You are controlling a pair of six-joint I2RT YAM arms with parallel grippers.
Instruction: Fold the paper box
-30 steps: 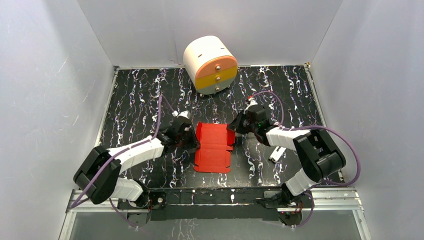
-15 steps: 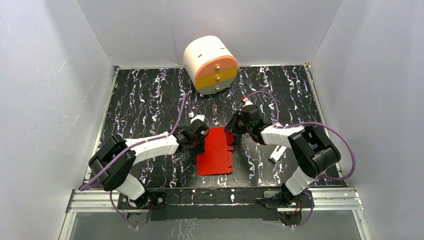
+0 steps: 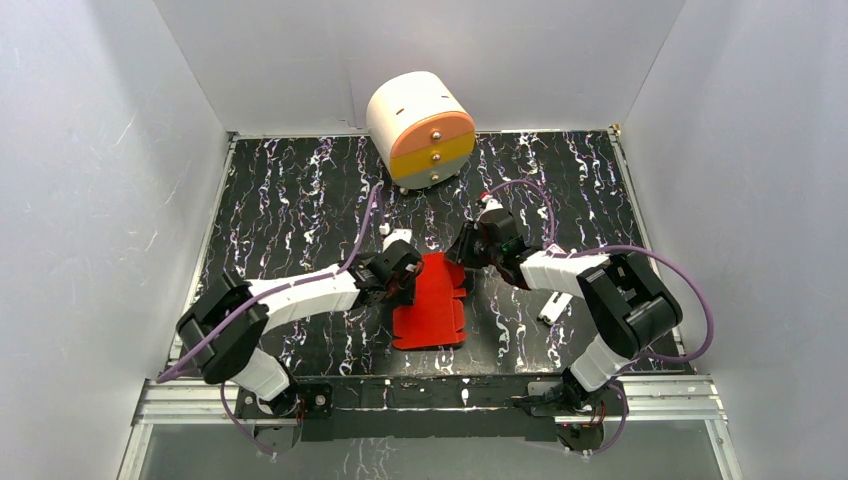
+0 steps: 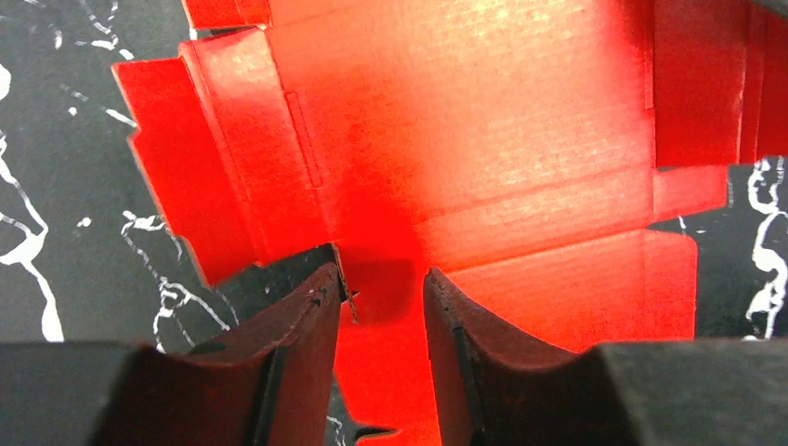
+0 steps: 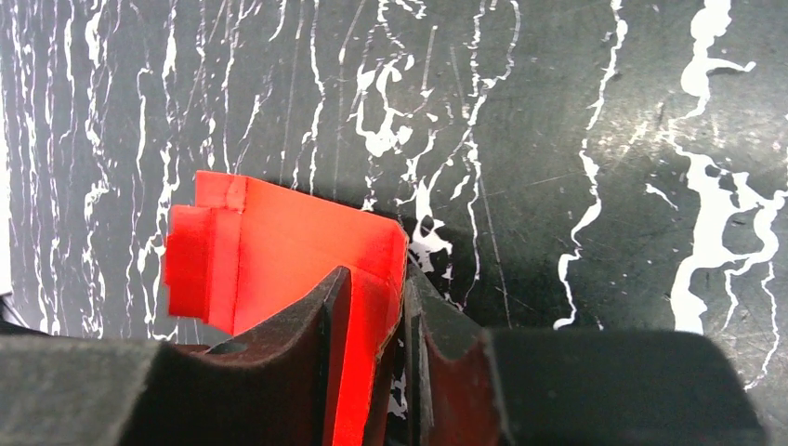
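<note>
Paper box [image 3: 432, 300] sits loose between parted right jaws, edge between parted left jaws.

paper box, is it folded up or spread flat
Partly folded. The paper box lies mostly spread, flaps out, but one edge panel is bent up, loose between the parted fingers of the right gripper.

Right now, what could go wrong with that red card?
The right gripper is opening around just a corner flap of the paper box; the thin card might tear or slip free. The left gripper is open at the sheet's edge; a push could slide it instead of creasing it.
</note>
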